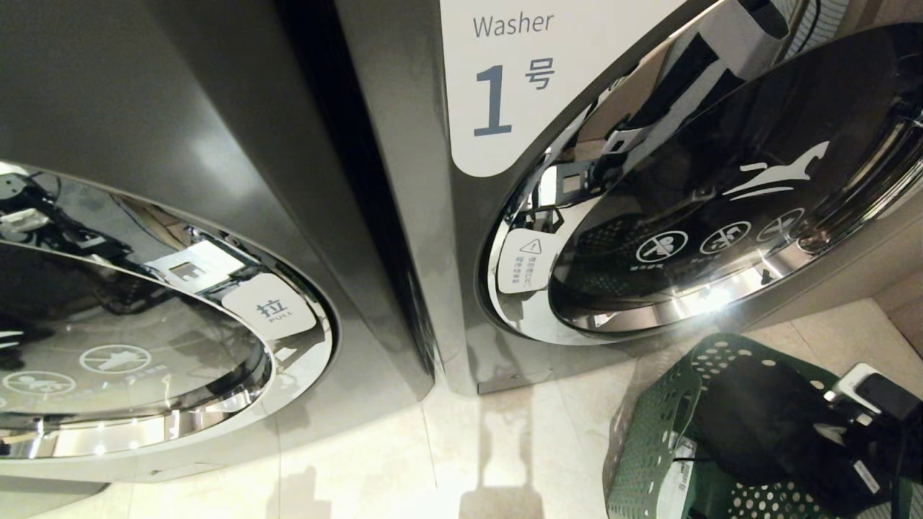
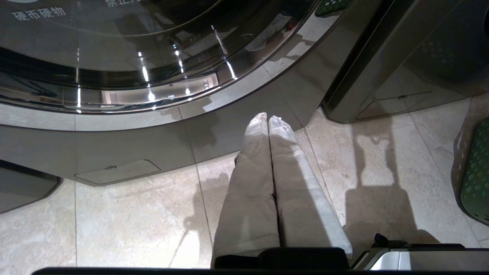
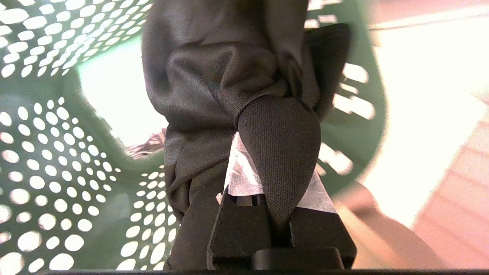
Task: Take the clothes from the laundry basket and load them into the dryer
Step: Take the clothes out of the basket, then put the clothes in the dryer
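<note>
Two grey machines fill our view, both round doors closed. Beside them on the floor sits the green laundry basket with the black clothes in it. Our right gripper is clamped on a fold of them; the left gripper, closed and empty, hangs over the tiles. We judge the pick underway; next, lift clear and get a door open.

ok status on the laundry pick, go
Right gripper shut on black clothes, over the green basket. Left gripper shut, empty, parked above floor. Machine doors closed.
</note>
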